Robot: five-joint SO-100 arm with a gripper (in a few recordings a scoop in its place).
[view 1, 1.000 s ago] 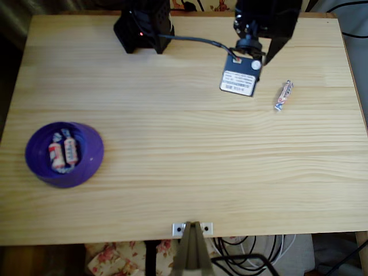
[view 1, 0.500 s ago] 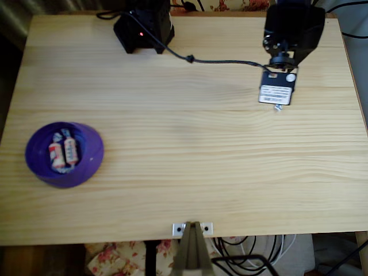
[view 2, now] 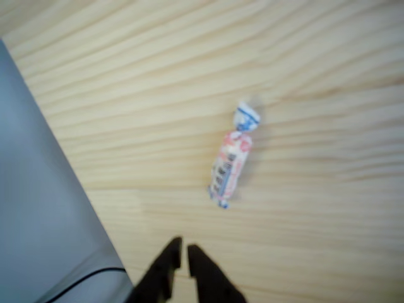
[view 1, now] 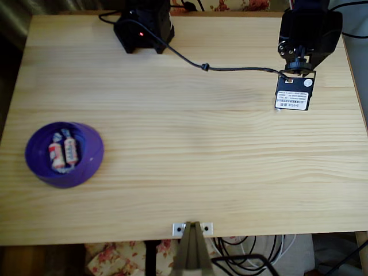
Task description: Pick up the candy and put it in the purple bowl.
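Note:
One candy, white with red and blue print and twisted ends, lies on the wooden table in the wrist view, just above and right of my gripper. The two black fingertips stand together with nothing between them, a short way from the candy. In the overhead view my arm reaches over the table's far right, and its wrist camera module covers that spot. The purple bowl sits near the left edge with two more candies inside.
A black box stands at the back edge, and its cable runs across to the arm. The table's right edge is close to the arm. A grey surface takes up the left of the wrist view. A metal bracket is on the front edge.
The arm has swung to the right across the back of the table. The candy on the right, open to the overhead view a second ago, is now covered by the arm.

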